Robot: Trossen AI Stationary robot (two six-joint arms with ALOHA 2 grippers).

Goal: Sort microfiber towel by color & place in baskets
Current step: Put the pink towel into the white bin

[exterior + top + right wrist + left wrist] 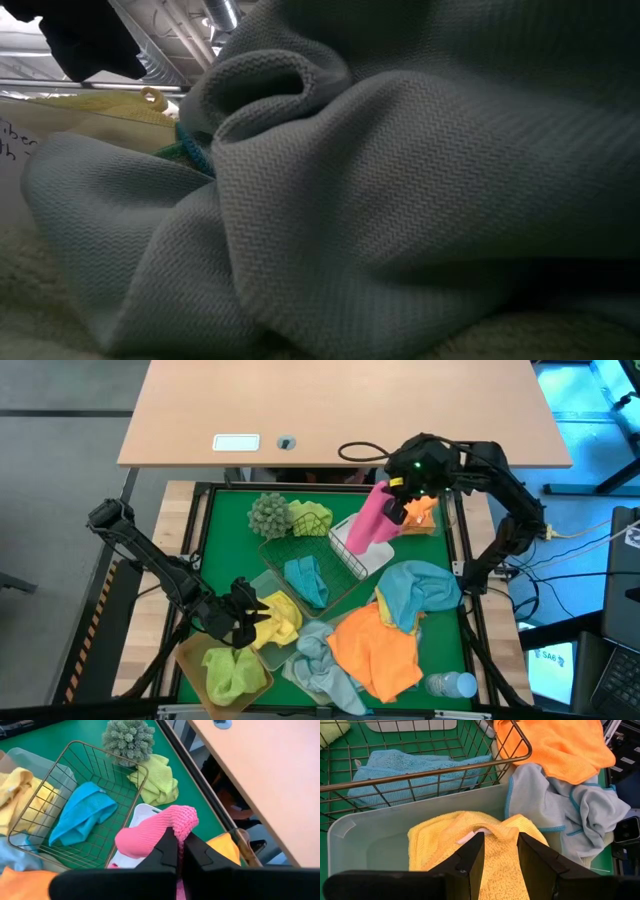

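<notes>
My right gripper (pixel 398 495) is shut on a pink towel (pixel 368 522) above the white basket (pixel 372 560) at the far right. The brown wire basket (pixel 300 550) holds a light blue towel (pixel 306 580). My left gripper (pixel 500 836) stands open over a yellow towel (pixel 470 840) that lies in the frosted clear bin (pixel 375 840). Its fingers stand on either side of a raised fold, and I cannot tell whether they touch it. An amber bin (pixel 190 655) at the near left holds a lime green towel (pixel 228 670). My right gripper pinches a bunched fold at the pink towel's upper end (pixel 182 822) between its two shut fingers (pixel 167 849). The fingers slant down from the far right. The towel hangs slack below them, over the white basket (pixel 142 815).
Orange (pixel 378 650) and light blue (pixel 420 588) towels lie loose at the near right, and a pale blue one (pixel 320 665) beside them fills the low view. A lime towel (pixel 310 518) and a potted succulent (pixel 268 512) lie at the far side. A clear bottle (pixel 452 685) lies at the near right corner.
</notes>
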